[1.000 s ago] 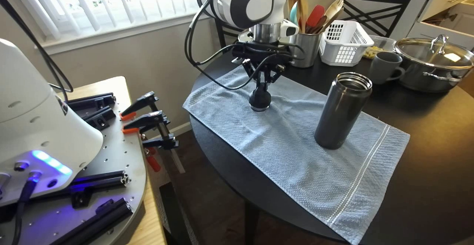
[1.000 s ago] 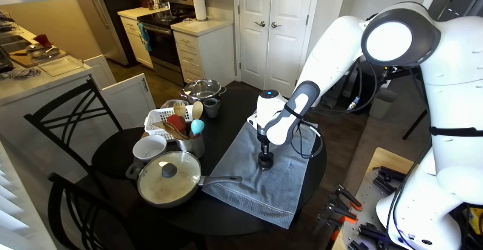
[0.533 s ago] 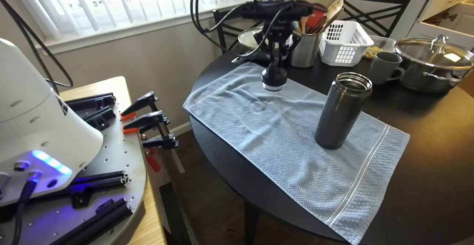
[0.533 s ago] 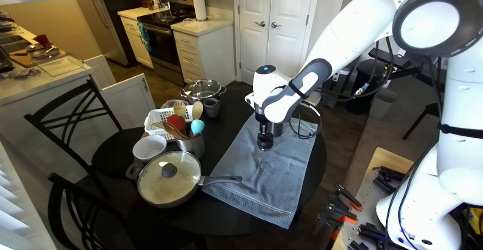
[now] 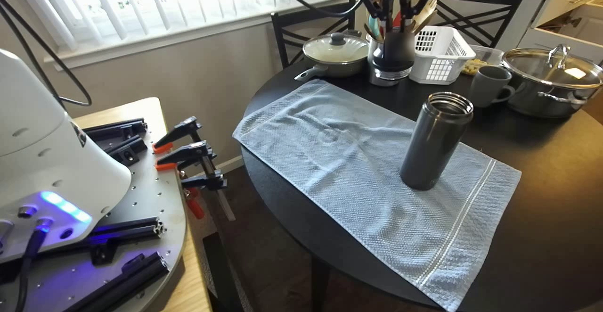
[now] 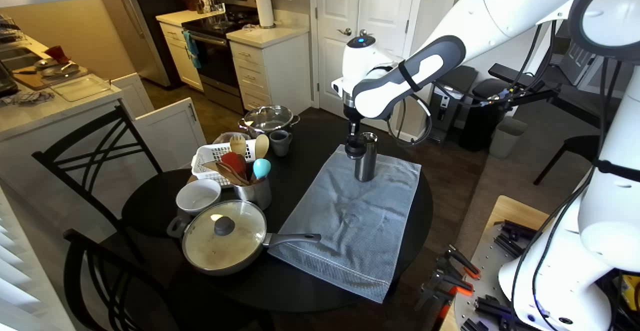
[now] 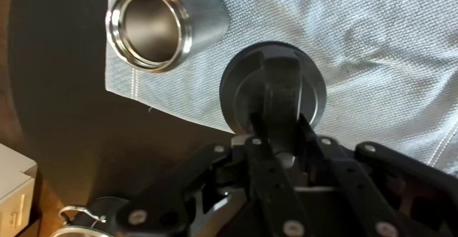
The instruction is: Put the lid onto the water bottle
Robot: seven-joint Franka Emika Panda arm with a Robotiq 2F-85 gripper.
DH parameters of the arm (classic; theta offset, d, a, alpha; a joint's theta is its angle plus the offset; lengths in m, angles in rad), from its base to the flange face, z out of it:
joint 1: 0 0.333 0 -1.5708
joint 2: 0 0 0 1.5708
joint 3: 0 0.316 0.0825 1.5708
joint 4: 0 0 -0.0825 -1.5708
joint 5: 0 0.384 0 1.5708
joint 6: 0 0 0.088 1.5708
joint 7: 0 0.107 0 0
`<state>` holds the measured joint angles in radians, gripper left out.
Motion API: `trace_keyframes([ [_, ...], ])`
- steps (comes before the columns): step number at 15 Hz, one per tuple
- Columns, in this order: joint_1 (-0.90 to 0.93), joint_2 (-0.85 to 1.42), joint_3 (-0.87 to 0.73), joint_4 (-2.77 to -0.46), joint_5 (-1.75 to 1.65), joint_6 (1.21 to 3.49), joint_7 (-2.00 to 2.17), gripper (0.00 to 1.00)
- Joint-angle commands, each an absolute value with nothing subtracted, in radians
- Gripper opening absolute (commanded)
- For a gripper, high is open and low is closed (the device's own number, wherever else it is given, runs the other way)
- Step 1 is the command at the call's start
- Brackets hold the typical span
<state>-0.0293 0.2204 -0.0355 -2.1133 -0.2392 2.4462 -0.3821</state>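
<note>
The lid, a black round cap with a raised loop, hangs above the table in both exterior views. My gripper is shut on the loop, with a finger on each side of it in the wrist view. The lid's disc faces down and looks about level. The water bottle is dark grey metal and stands upright and open on the towel. In the wrist view, the bottle is up and left of the lid, apart from it. In an exterior view, the lid overlaps the bottle's upper side.
A blue-grey towel lies on the round dark table. A grey mug, a steel pot, a white basket, a utensil holder and a lidded pan stand around it.
My gripper has lifted the lid off the towel and carried it up and toward the bottle. The bottle and towel have stayed in place.
</note>
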Motion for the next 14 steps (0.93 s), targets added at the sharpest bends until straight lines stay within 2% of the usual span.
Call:
trace_keyframes([
  [1, -0.06, 0.196, -0.069, -2.086, -0.264, 2.417, -0.345, 0.06],
  [14, -0.118, 0.251, -0.147, -2.017, -0.224, 2.387, -0.18, 0.06],
])
